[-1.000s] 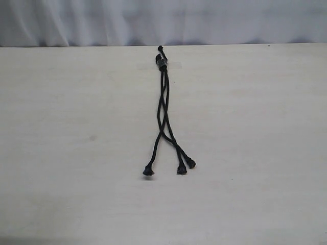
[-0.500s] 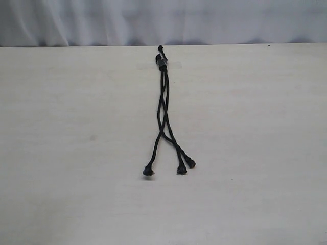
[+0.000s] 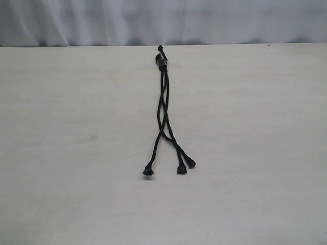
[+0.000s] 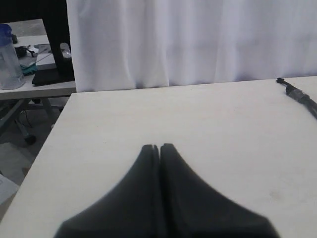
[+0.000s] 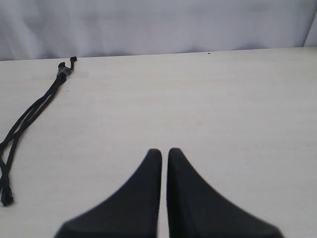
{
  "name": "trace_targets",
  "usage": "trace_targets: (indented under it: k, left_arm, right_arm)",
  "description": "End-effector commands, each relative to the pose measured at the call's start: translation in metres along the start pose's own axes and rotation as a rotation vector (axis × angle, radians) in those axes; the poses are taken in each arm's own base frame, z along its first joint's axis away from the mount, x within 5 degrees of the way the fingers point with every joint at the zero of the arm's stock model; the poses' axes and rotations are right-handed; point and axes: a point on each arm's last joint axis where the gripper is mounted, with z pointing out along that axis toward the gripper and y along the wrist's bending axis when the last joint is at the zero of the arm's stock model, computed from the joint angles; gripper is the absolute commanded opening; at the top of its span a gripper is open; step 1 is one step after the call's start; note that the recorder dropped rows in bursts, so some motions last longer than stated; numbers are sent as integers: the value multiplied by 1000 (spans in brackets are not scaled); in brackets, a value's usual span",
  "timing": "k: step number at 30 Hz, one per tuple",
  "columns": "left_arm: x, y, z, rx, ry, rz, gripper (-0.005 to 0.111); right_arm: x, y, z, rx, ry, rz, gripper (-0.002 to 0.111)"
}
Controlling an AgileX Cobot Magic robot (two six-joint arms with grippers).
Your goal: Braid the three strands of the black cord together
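Black cord (image 3: 163,102) lies mid-worktop (image 3: 255,153), its bound end taped at the far edge so braiding pulls won't drag it, three strands (image 3: 168,148) fanning toward me. Left gripper (image 4: 159,148) and right gripper (image 5: 164,151) hang well apart from it, fingers together, nothing held.

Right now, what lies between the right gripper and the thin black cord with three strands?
Only bare pale tabletop, as the right wrist view shows: the right gripper, jaws nearly together, is apart from the thin black cord; nothing lies between.
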Motion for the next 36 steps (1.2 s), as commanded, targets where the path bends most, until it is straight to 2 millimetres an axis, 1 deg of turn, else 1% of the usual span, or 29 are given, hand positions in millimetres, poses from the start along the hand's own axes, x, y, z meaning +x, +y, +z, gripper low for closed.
trace_targets:
  k: [1, 3, 5, 36]
  left_arm:
    - [20, 0, 0, -10, -40, 23, 0]
    - [25, 0, 0, -10, -33, 23, 0]
    - [26, 0, 1, -9, -28, 23, 0]
    - [25, 0, 0, -9, -34, 21, 0]
  right_arm:
    - [0, 0, 0, 1, -15, 6, 4]
    - [0, 0, 0, 1, -15, 6, 4]
    - [0, 0, 0, 1, -15, 6, 4]
    - [0, 0, 0, 1, -15, 6, 4]
